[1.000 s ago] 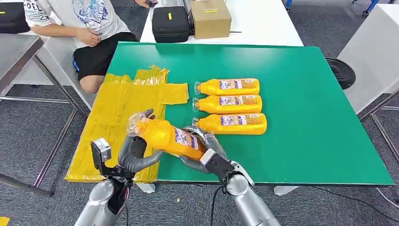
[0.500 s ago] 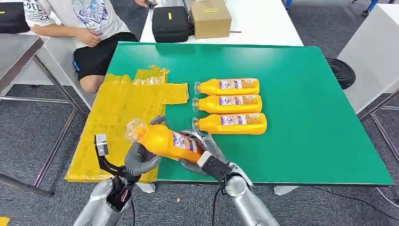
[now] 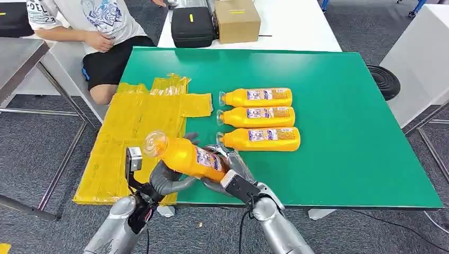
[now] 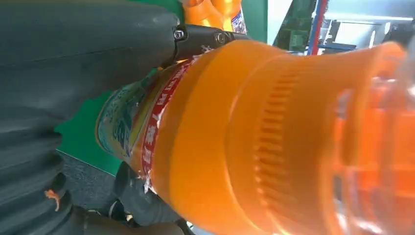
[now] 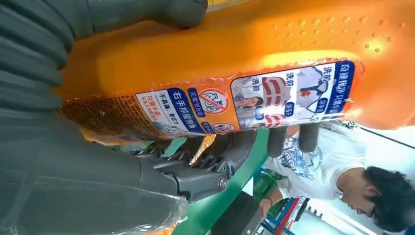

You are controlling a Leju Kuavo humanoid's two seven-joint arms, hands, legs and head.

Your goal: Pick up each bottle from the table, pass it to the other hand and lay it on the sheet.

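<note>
Mid-handoff right now: the bottle (image 3: pixel 185 157) hangs over the tabletop's (image 3: pixel 339 132) near edge, with the right hand (image 3: pixel 225 168) clamped on its base and the left hand (image 3: pixel 168 177) fingers still open by its neck. Three more bottles (image 3: pixel 258 118) wait in a row, and the yellow sheet (image 3: pixel 132 143) has none yet. The label is Chinese, its larger print clear enough to read.

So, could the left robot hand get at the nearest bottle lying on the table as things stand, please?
Probably not yet: the left robot hand is open beside the held bottle, which the right robot hand grips. The nearest lying bottle lies beyond both.
</note>
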